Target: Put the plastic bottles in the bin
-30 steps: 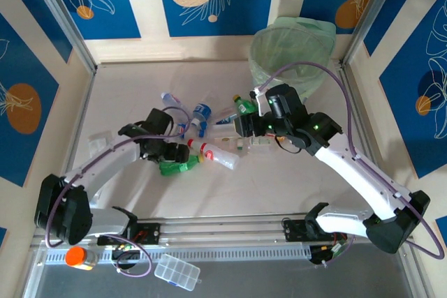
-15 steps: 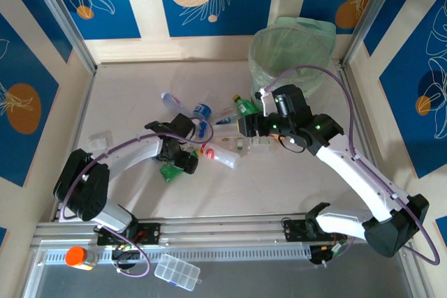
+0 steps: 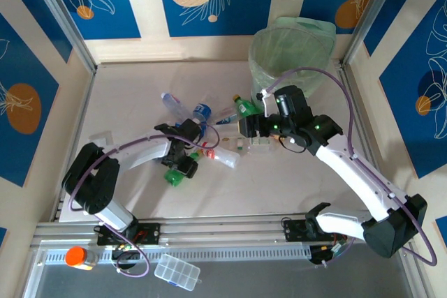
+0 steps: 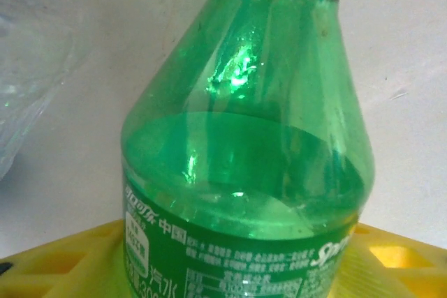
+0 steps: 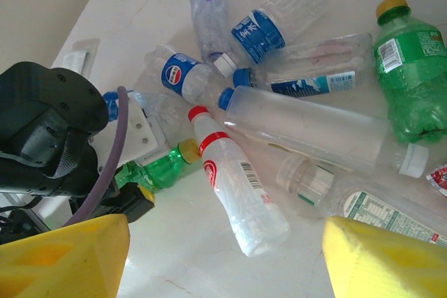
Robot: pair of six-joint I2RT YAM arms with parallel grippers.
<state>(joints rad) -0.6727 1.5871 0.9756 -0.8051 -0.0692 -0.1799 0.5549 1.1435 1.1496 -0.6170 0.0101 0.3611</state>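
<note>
— Seating the grip mattered most: the green bottle (image 4: 244,172) lay between the left pincer's (image 3: 185,165) yellow fingers (image 4: 63,263), but I could not tell whether they pinched it or merely flanked it.
— Then closing gently on the labelled belly seemed right; thin plastic could buckle and squirt free. The right pincer (image 5: 223,259)?
— Spread wide, holding nothing, hovering over the other plastic bottles (image 5: 255,33), a red-capped bottle (image 5: 234,186) just below it.
— And room?
— Bare table (image 3: 237,193) lay on the left pincer's near side; those bottles crowded its far side. The bin (image 3: 255,57) stood far beyond the left pincer, past the right arm (image 3: 349,165), so lifting straight up before swinging looked wise
</note>
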